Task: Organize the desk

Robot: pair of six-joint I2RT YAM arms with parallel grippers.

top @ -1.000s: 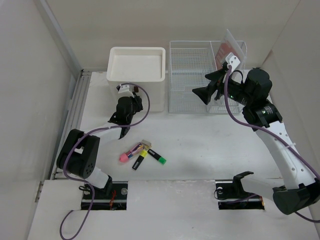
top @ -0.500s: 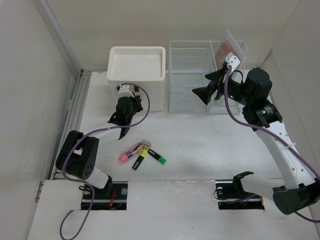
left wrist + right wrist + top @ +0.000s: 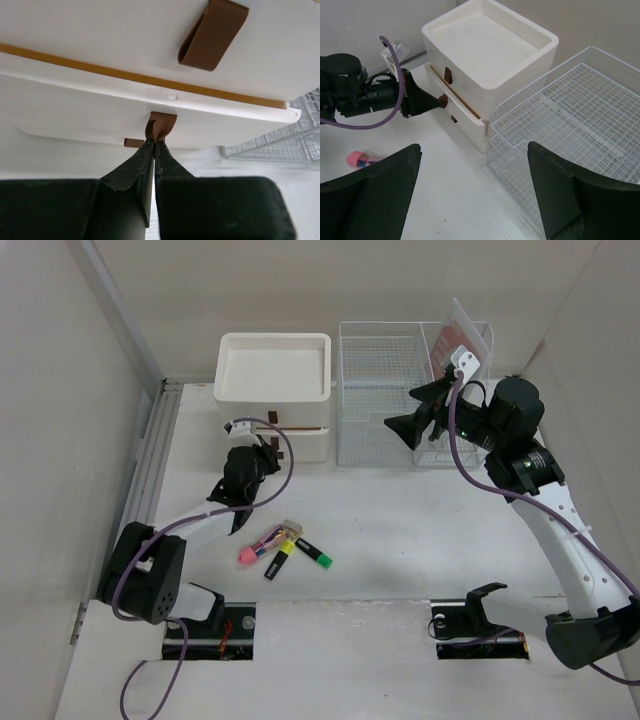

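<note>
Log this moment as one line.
left gripper: shut on drawer handle | drawer: partly out | right gripper: open, raised by wire rack | highlighters: loose on desk

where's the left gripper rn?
Left half of the top view: the left gripper is at the front of the white drawer unit, shut on a brown handle; the highlighters lie on the desk nearer the arm bases.

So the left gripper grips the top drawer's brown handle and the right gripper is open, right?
Not the top drawer: the left wrist view shows the left gripper shut on the brown handle of the drawer below it. The right gripper is open.
</note>
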